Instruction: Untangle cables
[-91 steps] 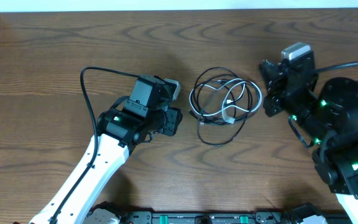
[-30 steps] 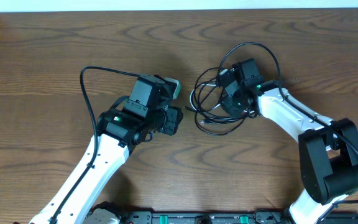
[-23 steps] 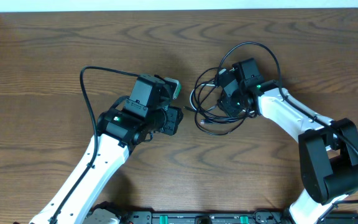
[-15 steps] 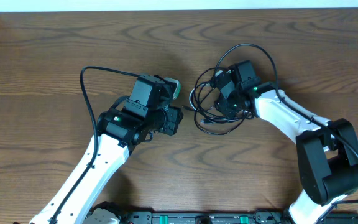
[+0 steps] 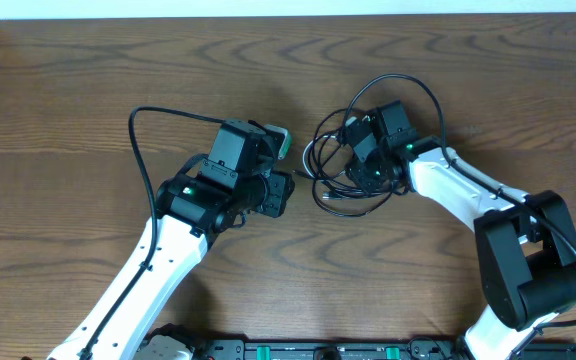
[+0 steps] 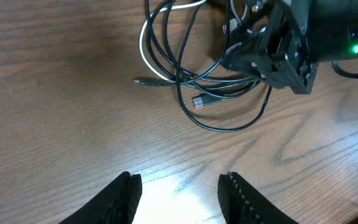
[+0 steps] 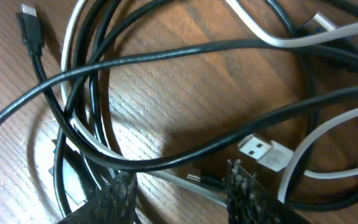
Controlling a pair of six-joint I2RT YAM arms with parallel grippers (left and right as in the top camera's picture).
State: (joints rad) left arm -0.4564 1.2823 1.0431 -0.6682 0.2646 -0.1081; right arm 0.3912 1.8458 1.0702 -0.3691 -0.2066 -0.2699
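**Fingers (image 7: pixel 241 186) parted on both arms; cables (image 7: pixel 166 57) tangled at mid-table**

Your right gripper (image 7: pixel 179 186) is down on the tangle. Its fingers stand apart, with black and grey strands crossing the gap and a white plug (image 7: pixel 257 149) just beside one finger. Your left gripper (image 6: pixel 179 193) sits near the tangle's left side, its fingers spread over the bare table (image 5: pixel 68 100) and touching no cable.

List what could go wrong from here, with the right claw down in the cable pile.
1. The right claw straddles several crossed strands, black cables and a white cable; closing could pinch more than one and tighten the knot.
2. The white plug lies beside it and may snag on a loop.
3. The left claw is open, off the pile, so nothing anchors them during a pull.
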